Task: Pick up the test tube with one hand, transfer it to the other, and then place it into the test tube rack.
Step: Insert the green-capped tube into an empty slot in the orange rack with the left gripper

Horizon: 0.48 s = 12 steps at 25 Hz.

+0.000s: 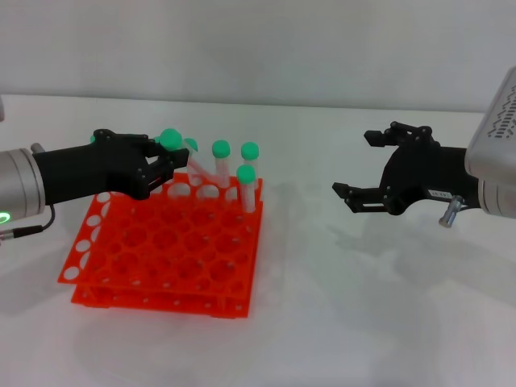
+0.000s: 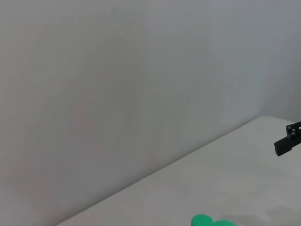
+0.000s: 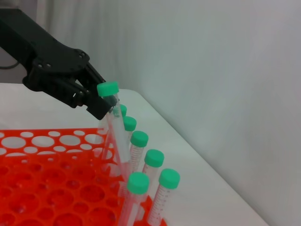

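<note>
At the left tool tips, tilted test tube over rack.

Bright, even light; soft shadows; held tube motion-blurred.

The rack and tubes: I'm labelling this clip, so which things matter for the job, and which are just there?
Part of the job:
- tilted tube, its lower end at the rack
- left hand, shut on that tube under its green cap
- orange rack
- right hand, open, off to the side

Just there:
- other capped tubes standing in the rack
- white table
</note>
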Each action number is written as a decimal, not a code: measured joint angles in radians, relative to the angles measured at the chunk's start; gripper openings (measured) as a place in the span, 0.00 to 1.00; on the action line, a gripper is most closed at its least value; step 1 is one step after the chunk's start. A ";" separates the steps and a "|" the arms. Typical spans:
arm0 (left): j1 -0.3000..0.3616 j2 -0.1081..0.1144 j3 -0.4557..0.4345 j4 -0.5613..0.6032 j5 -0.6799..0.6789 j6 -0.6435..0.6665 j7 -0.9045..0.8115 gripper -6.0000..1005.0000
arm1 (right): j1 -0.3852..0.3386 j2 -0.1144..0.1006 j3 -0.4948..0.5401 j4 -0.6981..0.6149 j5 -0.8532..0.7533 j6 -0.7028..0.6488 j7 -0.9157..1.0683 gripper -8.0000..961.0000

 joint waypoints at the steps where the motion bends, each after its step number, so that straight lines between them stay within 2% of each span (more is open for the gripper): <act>1: 0.001 0.000 0.000 -0.001 0.000 0.000 -0.007 0.21 | 0.002 0.000 0.000 0.001 0.000 -0.001 0.000 0.91; 12: 0.004 0.001 0.000 -0.042 0.002 0.012 -0.068 0.21 | 0.011 0.001 0.001 0.006 0.000 -0.024 0.000 0.91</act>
